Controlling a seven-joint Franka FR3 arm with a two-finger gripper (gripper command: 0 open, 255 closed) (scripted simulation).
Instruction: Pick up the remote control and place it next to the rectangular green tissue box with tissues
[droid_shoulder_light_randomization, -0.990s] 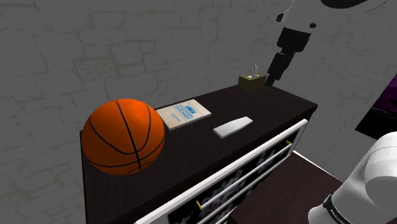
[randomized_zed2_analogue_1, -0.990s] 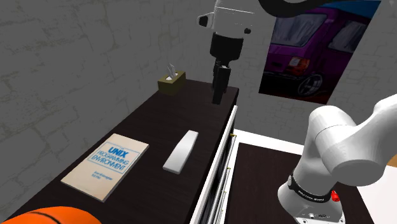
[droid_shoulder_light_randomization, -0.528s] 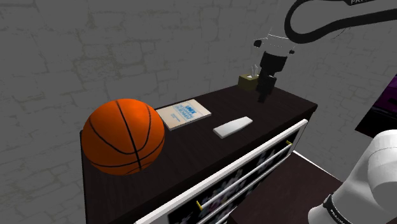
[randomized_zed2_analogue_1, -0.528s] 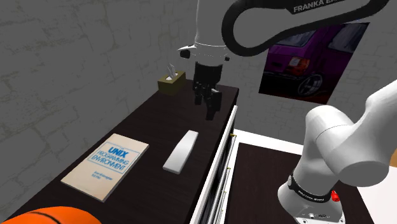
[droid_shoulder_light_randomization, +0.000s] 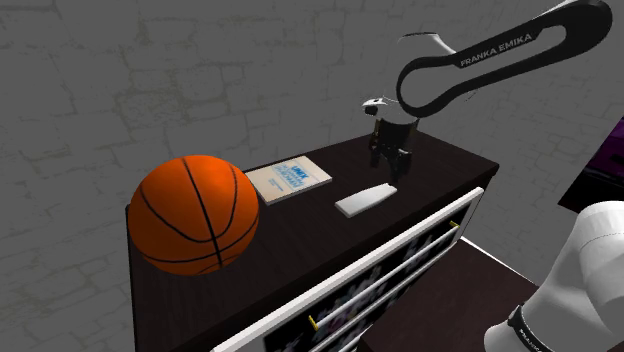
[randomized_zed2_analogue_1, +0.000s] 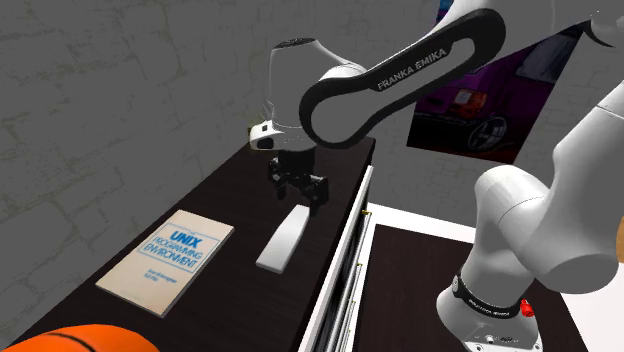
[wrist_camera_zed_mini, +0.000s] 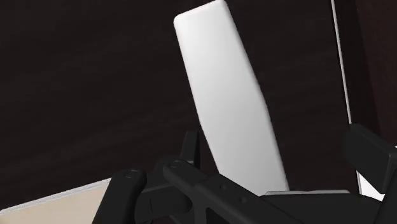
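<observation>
The remote control (droid_shoulder_light_randomization: 365, 200) is a plain white slab lying flat on the dark dresser top (droid_shoulder_light_randomization: 300, 235), between the book and the front edge. My black gripper (droid_shoulder_light_randomization: 388, 168) hangs open just above the remote's far end, touching nothing. The second exterior view has the gripper (randomized_zed2_analogue_1: 300, 192) over the upper end of the remote (randomized_zed2_analogue_1: 285, 238). In the wrist view the remote (wrist_camera_zed_mini: 229, 102) stretches away below the open gripper (wrist_camera_zed_mini: 278, 145), whose fingers stand wide apart. My hand and forearm hide the tissue box at the dresser's far end.
A large orange basketball (droid_shoulder_light_randomization: 195, 213) sits at the dresser's near end. A book (randomized_zed2_analogue_1: 165, 260) lies flat beside the remote. White-edged drawer fronts (droid_shoulder_light_randomization: 400, 250) run along the dresser's front. A purple car picture (randomized_zed2_analogue_1: 480, 100) hangs on the wall behind.
The arm has swung down and away from the tissue box end, bringing the gripper low over the remote's far end. The fingers stayed open. Nothing on the dresser has moved.
</observation>
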